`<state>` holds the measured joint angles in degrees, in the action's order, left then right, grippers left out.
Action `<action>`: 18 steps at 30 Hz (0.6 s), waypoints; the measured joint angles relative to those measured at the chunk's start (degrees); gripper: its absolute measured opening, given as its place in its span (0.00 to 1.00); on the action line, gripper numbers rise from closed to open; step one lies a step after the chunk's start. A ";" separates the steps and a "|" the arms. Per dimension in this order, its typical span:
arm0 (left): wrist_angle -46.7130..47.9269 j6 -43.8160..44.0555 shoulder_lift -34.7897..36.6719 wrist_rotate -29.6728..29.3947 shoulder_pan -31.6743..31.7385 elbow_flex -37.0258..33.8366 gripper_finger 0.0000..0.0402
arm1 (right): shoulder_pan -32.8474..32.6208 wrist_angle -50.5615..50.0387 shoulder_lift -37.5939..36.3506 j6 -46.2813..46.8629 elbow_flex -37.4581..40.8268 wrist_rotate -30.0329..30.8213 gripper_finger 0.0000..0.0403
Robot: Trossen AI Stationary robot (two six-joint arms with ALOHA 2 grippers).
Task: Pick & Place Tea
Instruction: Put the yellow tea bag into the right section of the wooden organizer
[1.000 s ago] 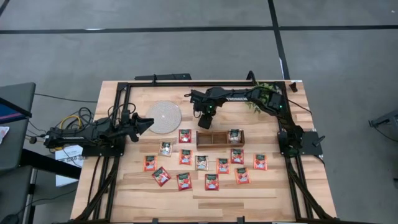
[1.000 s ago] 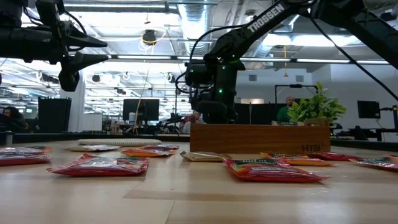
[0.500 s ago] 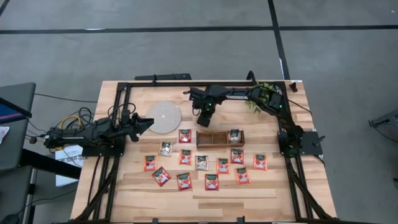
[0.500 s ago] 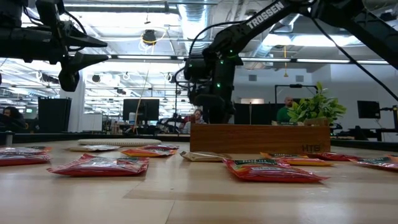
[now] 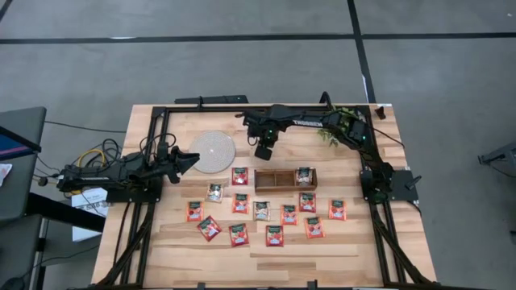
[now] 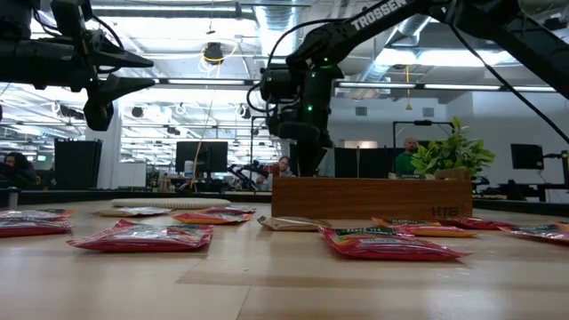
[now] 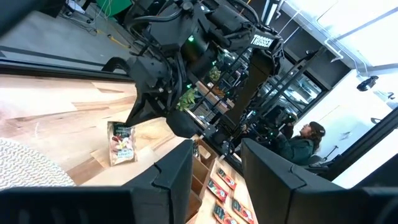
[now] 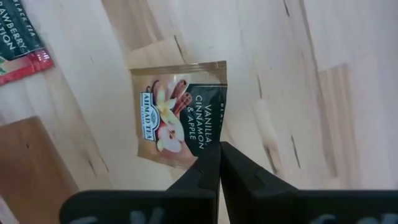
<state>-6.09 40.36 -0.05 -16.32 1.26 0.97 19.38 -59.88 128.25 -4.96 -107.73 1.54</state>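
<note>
My right gripper (image 5: 264, 151) hangs just beyond the far side of the brown wooden tray (image 5: 274, 178), shut on a pale beige tea sachet (image 8: 180, 115). The left wrist view also shows that sachet (image 7: 121, 144) under the fingers. Several red sachets (image 5: 240, 203) and a beige one (image 5: 214, 192) lie flat on the table in front of the tray. One more sachet (image 5: 304, 176) lies in the tray's right compartment. My left gripper (image 7: 217, 180) hovers open at the table's left, beside the round white disc (image 5: 213, 151). My right gripper pinches the beige sachet between its two fingers at one edge, near a corner (image 8: 211, 144). The fingers come from above, pointing down. The sachet hangs below them with its printed face showing, and it seems clear of the table.
A small potted plant (image 5: 343, 127) stands at the far right corner. A black frame (image 5: 201, 107) runs along the table's far and side edges. A red sachet lies between the disc and the tray, and bare wood along the near edge. People sit in the room beyond the table.
My right gripper has risen from behind the tray and drawn a little toward the table's far edge. My left arm has kept still.
</note>
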 joint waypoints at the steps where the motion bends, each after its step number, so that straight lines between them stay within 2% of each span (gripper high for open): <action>1: 0.01 0.00 0.00 0.00 0.00 0.00 0.32 | 0.00 -0.37 0.00 -0.07 -0.28 -0.02 0.00; 12: 0.00 0.00 0.00 0.01 0.00 0.00 0.32 | 0.04 -10.14 -0.02 -2.65 -4.74 -0.27 0.00; 18: 0.00 0.00 0.00 0.01 0.00 0.00 0.32 | 0.29 -14.87 -0.11 -3.80 -8.72 -2.93 0.00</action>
<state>-6.08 40.36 -0.05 -16.32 1.26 0.97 19.67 -74.75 128.14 -8.76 -116.45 -1.39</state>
